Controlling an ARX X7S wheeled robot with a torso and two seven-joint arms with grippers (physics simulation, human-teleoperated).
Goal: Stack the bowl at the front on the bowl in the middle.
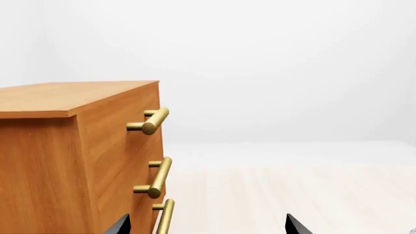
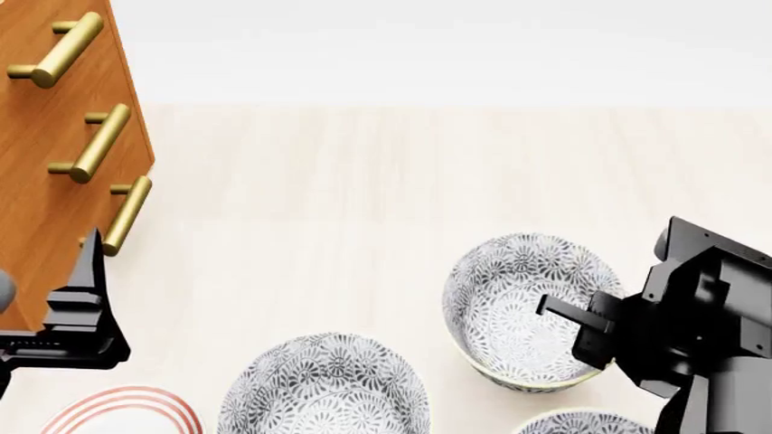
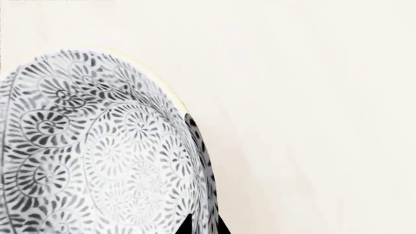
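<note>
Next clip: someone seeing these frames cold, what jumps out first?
First, the floral bowl tilted at right in the head view, the right gripper clamped on its rim with one finger inside. Two matching bowls sit nearer the robot, one centre, one cut off below the gripper. At far left stands a wooden drawer cabinet with brass handles.

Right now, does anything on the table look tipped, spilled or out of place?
Yes: one bowl sits tilted, lifted off the table, its rim pinched by the right hand. The other two bowls sit level. Nothing spilled or broken shows.
</note>
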